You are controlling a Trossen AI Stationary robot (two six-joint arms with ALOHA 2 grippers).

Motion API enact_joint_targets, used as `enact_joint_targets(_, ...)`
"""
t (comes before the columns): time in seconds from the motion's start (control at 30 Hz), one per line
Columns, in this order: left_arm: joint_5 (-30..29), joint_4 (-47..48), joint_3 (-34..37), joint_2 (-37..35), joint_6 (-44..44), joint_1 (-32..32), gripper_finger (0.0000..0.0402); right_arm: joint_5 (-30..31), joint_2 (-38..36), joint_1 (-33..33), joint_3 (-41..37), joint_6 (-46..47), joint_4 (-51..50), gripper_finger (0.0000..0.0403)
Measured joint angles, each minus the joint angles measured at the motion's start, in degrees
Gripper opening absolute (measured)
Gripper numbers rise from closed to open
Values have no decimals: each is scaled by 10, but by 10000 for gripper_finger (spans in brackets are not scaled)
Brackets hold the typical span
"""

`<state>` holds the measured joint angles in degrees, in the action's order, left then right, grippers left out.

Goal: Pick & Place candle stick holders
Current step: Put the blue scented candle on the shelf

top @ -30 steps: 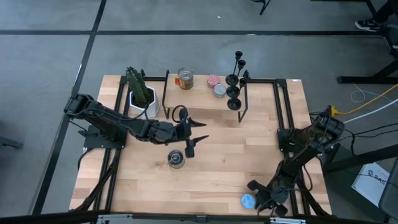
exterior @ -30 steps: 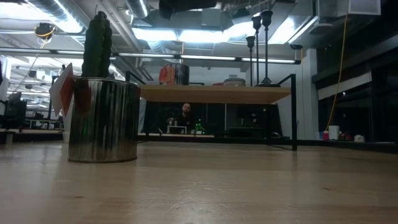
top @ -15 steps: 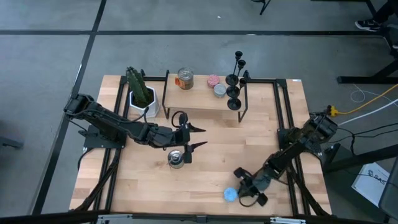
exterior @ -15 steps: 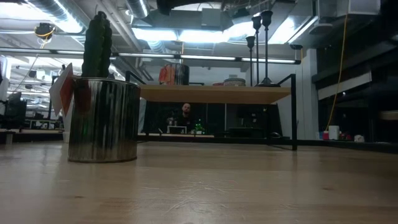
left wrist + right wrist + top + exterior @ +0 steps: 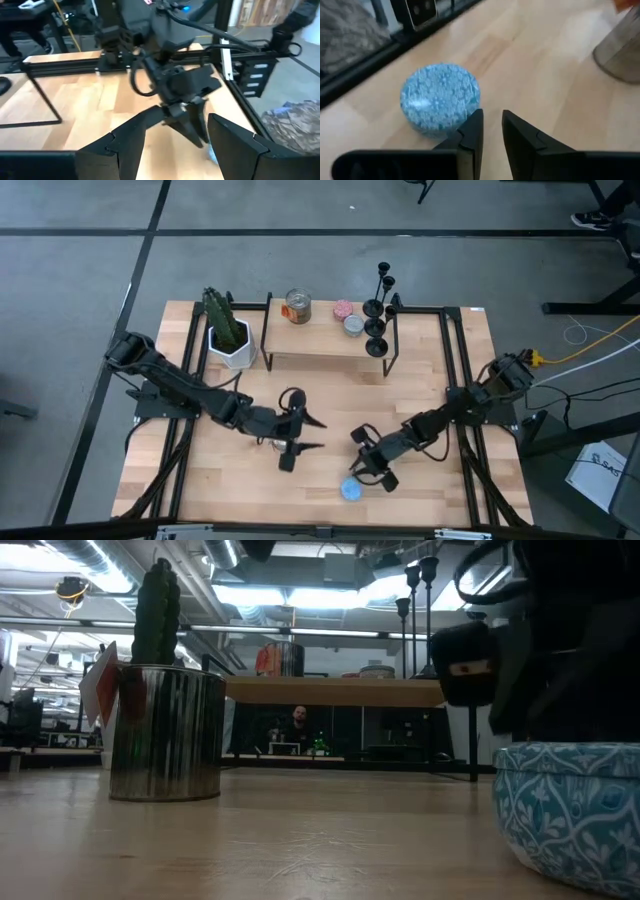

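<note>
Candle stick holders (image 5: pixel 377 310) stand clustered at the right end of the shelf (image 5: pixel 320 340), well apart from both my claws. My left claw (image 5: pixel 297 435) hangs spread and empty over mid-table (image 5: pixel 220 480). My right claw (image 5: pixel 362 461), fingers nearly together and grasping nothing, sits just beside the blue tin (image 5: pixel 351 489), likely nudging it aside.

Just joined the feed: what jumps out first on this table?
Both arms meet mid-table: the left gripper open over bare wood, the right gripper nearly closed beside a blue patterned tin near the front edge. The black candle stick holders stand untouched at the right end of the small raised shelf at the back.
</note>
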<state>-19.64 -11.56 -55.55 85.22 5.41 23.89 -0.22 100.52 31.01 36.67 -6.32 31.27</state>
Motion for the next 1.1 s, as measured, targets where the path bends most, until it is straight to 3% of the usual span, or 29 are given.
enact_joint_targets(0.1, -14, -3, 0, 0, 0, 20, 210, -24, -27, -3, 41, 11, -102, 73)
enact_joint_targets(0.23, -38, -5, 0, 0, -1, 44, 210, -101, -80, 9, 84, 44, -188, 73)
enact_joint_targets(0.4, -43, -1, 0, 0, -1, 55, 210, -121, -98, 71, 99, 61, -207, 73)
enact_joint_targets(0.53, -47, -1, 0, 0, -1, 60, 210, -55, -68, 108, 99, 61, -200, 73)
enact_joint_targets(0.67, -47, 1, 0, 0, -1, 60, 210, -45, -19, 109, 99, 57, -163, 73)
enact_joint_targets(1.1, -48, 3, 0, 0, 7, 60, 210, -133, 93, 82, 161, 17, -152, 73)
